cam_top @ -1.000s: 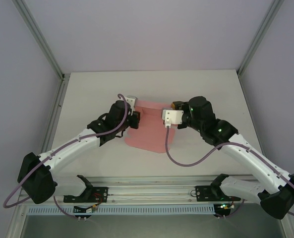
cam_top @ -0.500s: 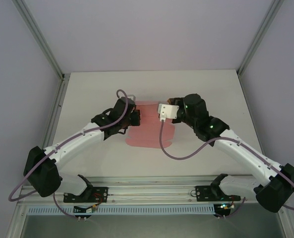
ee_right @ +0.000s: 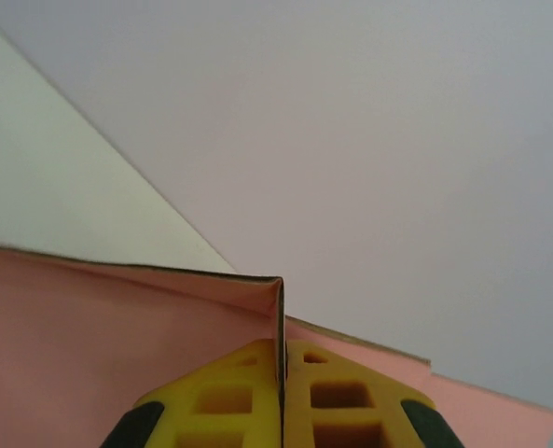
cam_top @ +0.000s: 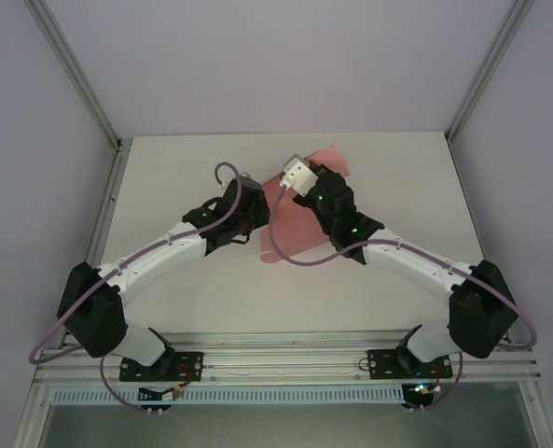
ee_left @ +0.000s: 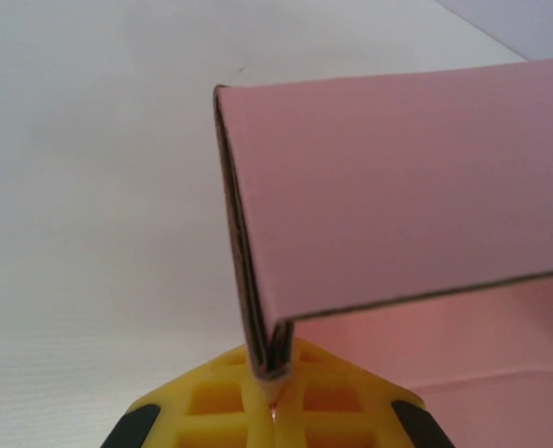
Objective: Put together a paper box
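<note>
Seen from above, the paper box [cam_top: 301, 227] lies at the middle of the white table [cam_top: 164, 177] as a partly folded pink sheet. One corner of it pokes out toward the upper right of centre, just beyond the right gripper. At the bottom centre of the left wrist view, the left gripper [ee_left: 274, 385] is clamped on a layered fold of the card, and a pink panel stretches off to the right. At the bottom centre of the right wrist view, the right gripper [ee_right: 283, 378] pinches an upright flap between its yellow fingers [ee_right: 337, 397]. Pink card spreads to either side of them.
</note>
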